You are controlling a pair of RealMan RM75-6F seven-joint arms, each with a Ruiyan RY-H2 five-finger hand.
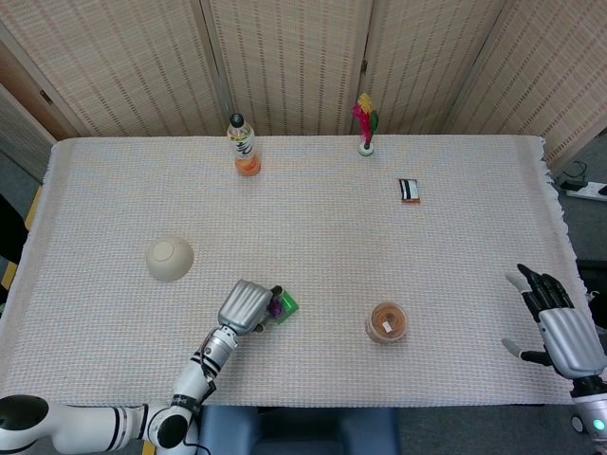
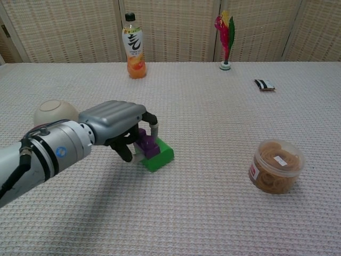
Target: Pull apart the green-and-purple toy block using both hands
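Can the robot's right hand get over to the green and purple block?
Probably yes. The right hand hovers open past the table edge, far from the toy block; only the tub of rubber bands sits between, easily passed.

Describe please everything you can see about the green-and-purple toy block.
The green-and-purple toy block looks like glossy plastic: a flat green base piece with a smaller purple piece on top. The two pieces are not yet pulled apart. It sits near the front of the woven tablecloth, tilted a little, and I cannot tell whether its base rests on the cloth. The left hand grips it from the side, its fingers around the purple part, hiding some of it. The right hand is far away at the table's edge, holding nothing.
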